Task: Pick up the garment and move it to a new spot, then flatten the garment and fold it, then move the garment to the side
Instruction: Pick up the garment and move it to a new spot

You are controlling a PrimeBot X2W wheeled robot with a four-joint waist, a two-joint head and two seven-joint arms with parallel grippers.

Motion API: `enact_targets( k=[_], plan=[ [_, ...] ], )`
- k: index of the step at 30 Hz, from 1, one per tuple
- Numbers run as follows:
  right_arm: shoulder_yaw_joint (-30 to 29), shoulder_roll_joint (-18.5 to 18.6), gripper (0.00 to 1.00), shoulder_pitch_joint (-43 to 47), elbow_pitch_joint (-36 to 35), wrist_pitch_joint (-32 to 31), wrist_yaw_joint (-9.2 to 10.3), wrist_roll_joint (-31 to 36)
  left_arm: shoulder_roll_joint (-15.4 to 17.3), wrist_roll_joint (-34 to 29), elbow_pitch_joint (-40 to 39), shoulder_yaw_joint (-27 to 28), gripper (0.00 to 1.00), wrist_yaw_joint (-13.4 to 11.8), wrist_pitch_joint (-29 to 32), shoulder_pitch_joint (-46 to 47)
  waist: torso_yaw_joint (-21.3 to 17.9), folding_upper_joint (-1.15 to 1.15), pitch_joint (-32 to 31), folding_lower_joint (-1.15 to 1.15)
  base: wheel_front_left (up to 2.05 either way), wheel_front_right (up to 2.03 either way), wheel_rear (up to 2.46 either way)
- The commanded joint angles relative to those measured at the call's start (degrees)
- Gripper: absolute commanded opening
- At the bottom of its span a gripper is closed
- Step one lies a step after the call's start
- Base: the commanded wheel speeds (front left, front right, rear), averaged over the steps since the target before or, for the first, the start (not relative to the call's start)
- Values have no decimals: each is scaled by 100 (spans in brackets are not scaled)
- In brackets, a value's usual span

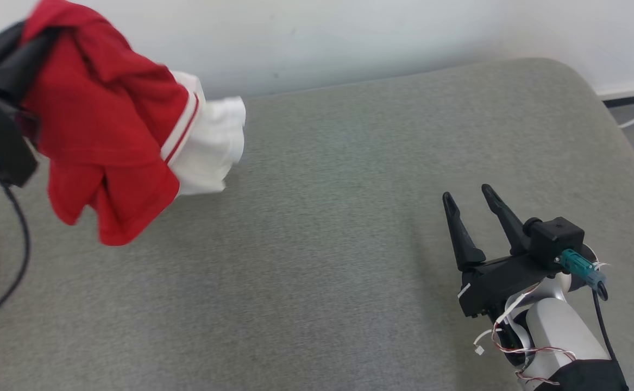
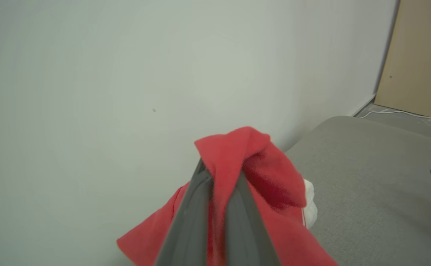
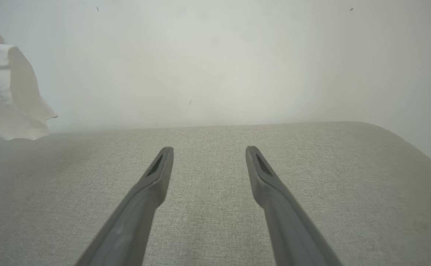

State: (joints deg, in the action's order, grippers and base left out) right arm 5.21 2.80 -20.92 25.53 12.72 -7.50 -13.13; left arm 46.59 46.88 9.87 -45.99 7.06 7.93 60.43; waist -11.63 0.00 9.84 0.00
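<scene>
Head view: holding the red-and-white garment bunched and raised at the far left, seemingly clear of the grey cushion. Clamping a fold of red cloth between the closed fingers of the left gripper, seen plainly in the left wrist view. Hovering the right gripper over the near right of the cushion, fingers spread, gripping nothing. Judging from this: working through the first step, lift done, setting down at a new spot not yet done. Leaving flattening, folding and the move aside all to come.
</scene>
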Motion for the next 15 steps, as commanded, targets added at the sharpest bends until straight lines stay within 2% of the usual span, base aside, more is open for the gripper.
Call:
enact_targets(
  k=[1, 7, 15],
  plan=[
    [-35, 17, 100, -63, 18, 47, 2, -52, -57, -86, -177, -46, 0, -17, 32, 41, -296, 0, 61, 0, 0, 0, 0],
    [-111, 15, 100, -93, 70, 140, 2, -122, -303, -171, -805, -211, 0, -175, 91, -21, -560, 0, 175, 0, 0, 0, 0],
    [-224, 16, 100, -125, 109, 210, 2, -173, -850, -264, -1334, -639, 0, -396, -131, -557, -587, 0, 309, 0, 0, 0, 0]
  ],
)
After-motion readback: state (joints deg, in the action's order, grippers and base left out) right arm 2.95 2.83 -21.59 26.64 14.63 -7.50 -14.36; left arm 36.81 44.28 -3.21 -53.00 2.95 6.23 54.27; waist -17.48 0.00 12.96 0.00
